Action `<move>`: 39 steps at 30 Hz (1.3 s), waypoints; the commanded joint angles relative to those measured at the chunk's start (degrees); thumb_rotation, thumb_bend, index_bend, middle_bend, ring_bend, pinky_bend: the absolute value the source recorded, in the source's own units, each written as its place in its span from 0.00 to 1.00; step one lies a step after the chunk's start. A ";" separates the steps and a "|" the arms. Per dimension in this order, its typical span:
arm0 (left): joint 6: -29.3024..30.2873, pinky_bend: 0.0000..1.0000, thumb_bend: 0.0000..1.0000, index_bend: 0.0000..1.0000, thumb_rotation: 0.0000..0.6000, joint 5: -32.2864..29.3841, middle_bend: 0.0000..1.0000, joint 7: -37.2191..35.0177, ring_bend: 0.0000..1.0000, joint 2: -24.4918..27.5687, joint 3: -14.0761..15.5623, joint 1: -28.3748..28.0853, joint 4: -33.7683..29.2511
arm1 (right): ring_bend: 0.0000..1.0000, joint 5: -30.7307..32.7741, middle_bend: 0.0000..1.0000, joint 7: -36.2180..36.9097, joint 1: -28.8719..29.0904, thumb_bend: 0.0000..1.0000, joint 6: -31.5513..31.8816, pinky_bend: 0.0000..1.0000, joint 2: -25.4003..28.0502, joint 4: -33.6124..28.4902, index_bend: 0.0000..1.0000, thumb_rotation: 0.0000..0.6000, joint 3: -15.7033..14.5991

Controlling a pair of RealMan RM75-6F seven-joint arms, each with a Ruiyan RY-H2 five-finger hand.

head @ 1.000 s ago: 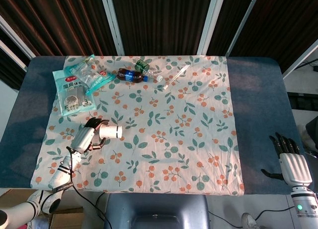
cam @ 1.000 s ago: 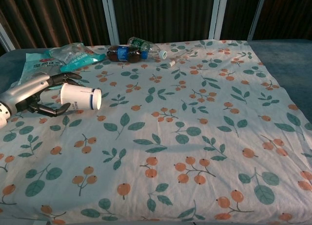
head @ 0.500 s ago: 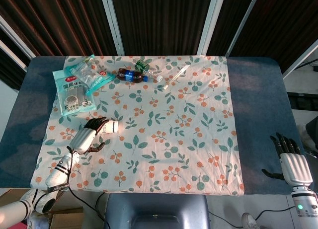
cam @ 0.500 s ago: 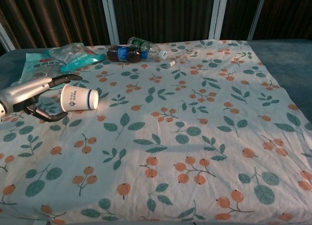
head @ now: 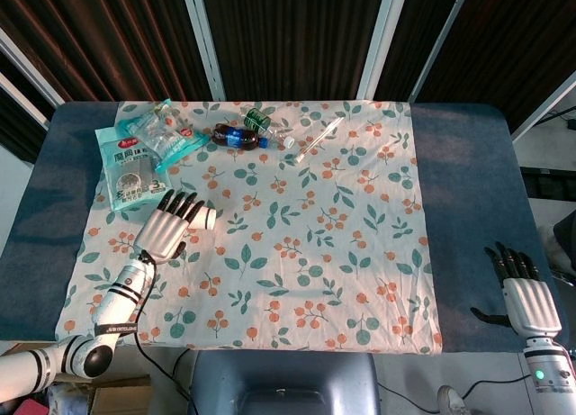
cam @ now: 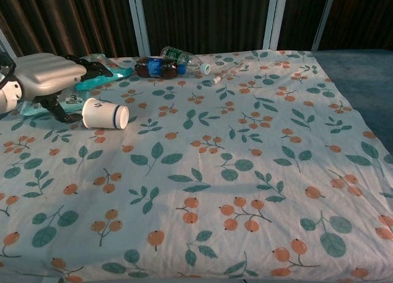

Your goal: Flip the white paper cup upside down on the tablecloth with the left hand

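While the white paper cup lies sideways, mouth leftward, the left hand, spread, has apparently released it and risen.

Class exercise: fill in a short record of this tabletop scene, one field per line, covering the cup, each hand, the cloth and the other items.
cup: white paper cup lying on its side, mouth pointing toward the left hand
left hand: left hand raised above the cup, fingers extended, holding nothing
right hand: right hand open, off the cloth at the table's near right corner
cloth: floral tablecloth
other items: bottles and snack packets at the far left
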 commanded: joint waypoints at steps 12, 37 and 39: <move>-6.14 0.00 0.32 0.00 1.00 -25.93 0.00 17.33 0.00 -6.79 0.32 -16.41 6.05 | 0.00 1.00 0.00 1.54 -0.68 0.00 -0.61 0.00 -0.10 1.52 0.00 0.91 -0.35; -8.51 0.00 0.33 0.10 1.00 -25.96 0.09 19.88 0.00 -14.93 7.23 -19.37 21.90 | 0.00 1.14 0.00 2.29 -0.11 0.00 -2.15 0.00 0.29 1.65 0.00 0.91 -0.43; -8.66 0.00 0.34 0.13 1.00 -25.63 0.11 19.99 0.00 -15.58 7.45 -19.44 23.26 | 0.00 0.95 0.00 2.16 -0.04 0.00 -2.01 0.00 0.48 1.34 0.00 0.91 -0.38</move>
